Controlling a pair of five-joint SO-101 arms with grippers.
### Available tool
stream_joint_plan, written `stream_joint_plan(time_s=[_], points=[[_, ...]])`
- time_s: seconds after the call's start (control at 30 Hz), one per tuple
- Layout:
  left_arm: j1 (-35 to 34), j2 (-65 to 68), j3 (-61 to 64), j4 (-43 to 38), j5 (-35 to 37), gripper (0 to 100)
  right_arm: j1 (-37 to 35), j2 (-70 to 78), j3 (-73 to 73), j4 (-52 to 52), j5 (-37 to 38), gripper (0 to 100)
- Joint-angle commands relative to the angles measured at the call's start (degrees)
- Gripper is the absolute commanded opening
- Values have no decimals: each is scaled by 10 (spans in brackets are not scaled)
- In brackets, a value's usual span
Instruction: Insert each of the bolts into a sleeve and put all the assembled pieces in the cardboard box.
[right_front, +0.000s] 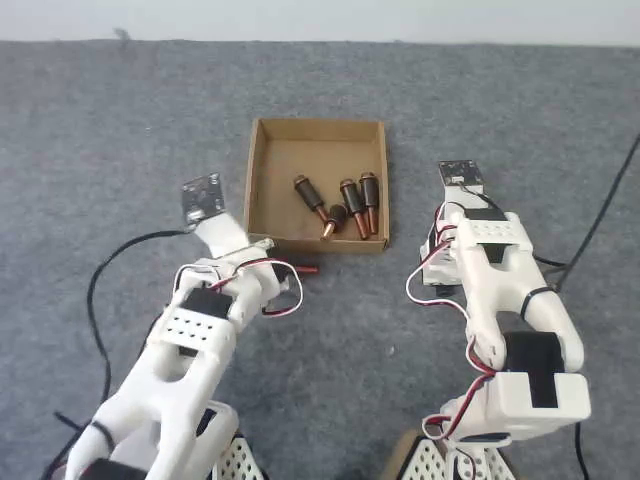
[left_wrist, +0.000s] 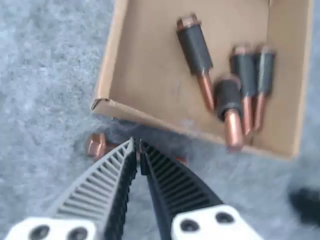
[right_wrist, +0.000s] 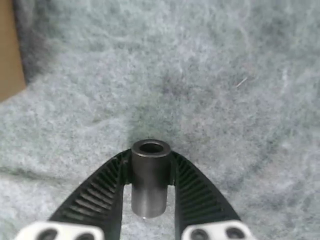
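High view: the cardboard box (right_front: 316, 124) sits open at mid-table on grey carpet (right_front: 120, 130). Four assembled pieces (right_front: 352, 205) lie inside, bunched toward the right arm's side, copper tips toward the front wall. One bare bolt (right_front: 306, 268) lies on the carpet just outside that front wall, roughly parallel to it. Left gripper (left_wrist: 137, 146) hangs directly over this bolt, nose toward the box. Its fingers (left_wrist: 170, 182) are pressed almost together, with a thin slit between the tips and nothing seen clamped in it. The bolt runs crosswise beneath the tips, head out on one side and a bit of shank on the other; I cannot tell whether the tips touch it. Judgement: closing along the bolt's length gives no purchase, so the claw likely has to spread and turn, or take the shank from another angle, before a pickup. Right gripper (right_wrist: 151, 161) is on the box's other side, apart from it, over bare carpet, pinching a dark sleeve (right_wrist: 149, 187) across its barrel. The open bore sits at the far end, clear of the fingers, which is sensible because it leaves the hole free to receive the bolt. Judgement: this appears to be the last pair. Four are done, and one bolt and one sleeve are left to mate and box. Risk: the bolt lies close to the cardboard wall, so there is little room for a finger on that side.
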Motion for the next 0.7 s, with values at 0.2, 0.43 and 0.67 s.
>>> stream_joint_plan(time_s=[0.2, 0.43, 0.67], points=[[1, 107, -123, 121, 73, 13, 5, -7, -31, -11, 11, 7], [1, 148, -163, 135, 103, 13, 4, -7, -31, -11, 11, 7], [1, 153, -187, 156, 150, 106, 4, -7, -31, -12, 11, 7]])
